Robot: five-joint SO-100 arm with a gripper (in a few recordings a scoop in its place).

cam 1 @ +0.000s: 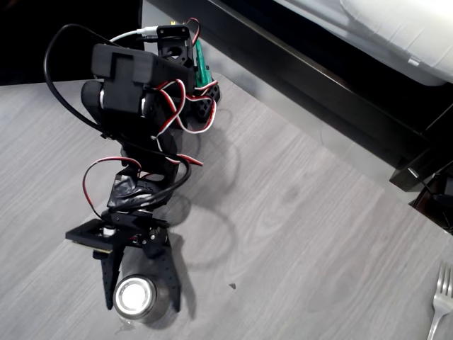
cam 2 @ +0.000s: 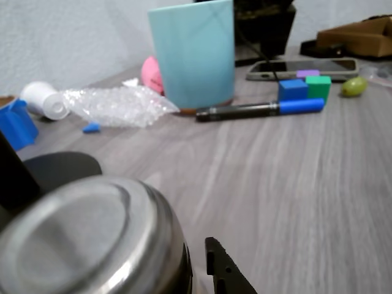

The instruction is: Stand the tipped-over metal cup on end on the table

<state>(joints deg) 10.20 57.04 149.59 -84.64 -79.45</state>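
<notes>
Overhead view shows the metal cup point(cam 1: 136, 297) standing on end on the grey wood-grain bench point(cam 1: 283, 212), near the bottom edge of the picture, one shiny circular end facing up. The black arm's gripper point(cam 1: 140, 301) reaches down over it, with one finger on each side of the cup; the jaws are open, not closed against its wall. A silver fork point(cam 1: 440, 297) lies well apart at the right edge.

Wrist view has the cup point(cam 2: 86, 239) large in the lower left, one black fingertip point(cam 2: 223, 269) just beside it. Farther along the bench point(cam 2: 294, 184) stand a light blue tumbler point(cam 2: 193, 52), a marker pen point(cam 2: 260, 110), blue and green blocks point(cam 2: 305, 87), a phone point(cam 2: 303, 67) and crumpled clear plastic point(cam 2: 116, 104).
</notes>
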